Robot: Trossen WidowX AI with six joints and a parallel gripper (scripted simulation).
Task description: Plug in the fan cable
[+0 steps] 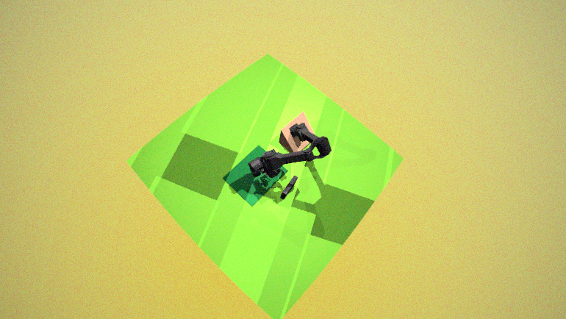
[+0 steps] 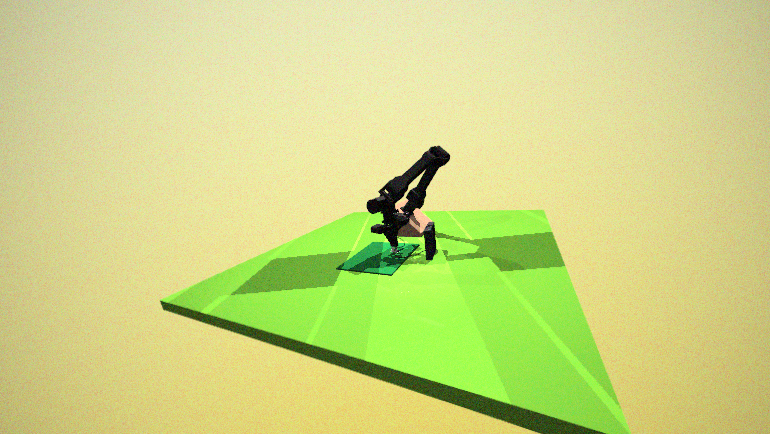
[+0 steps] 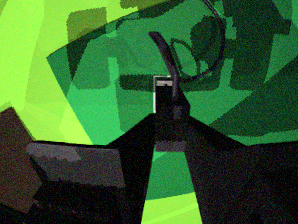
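The green board (image 1: 237, 183) (image 2: 361, 265) (image 3: 92, 117) lies flat under my gripper (image 2: 394, 246) (image 3: 167, 119). The gripper is shut on the dark fan plug (image 3: 165, 102), low over the board. The pale-rimmed header (image 3: 154, 95) shows at the plug's far and left sides in the wrist view. The plug overlaps it there; how deep the plug sits is hidden. The dark cable (image 3: 163, 50) rises from the plug and loops away to the upper right. The black fan (image 1: 289, 187) (image 2: 429, 242) stands upright beside the board. The header's pins are hidden.
A pinkish block (image 1: 302, 120) (image 2: 419, 222) is at the arm's base, beyond the board; its brown side (image 3: 14, 160) shows at the wrist view's left edge. Broad shadows cross the bright green table top (image 1: 245, 257) (image 2: 431, 334) and the board.
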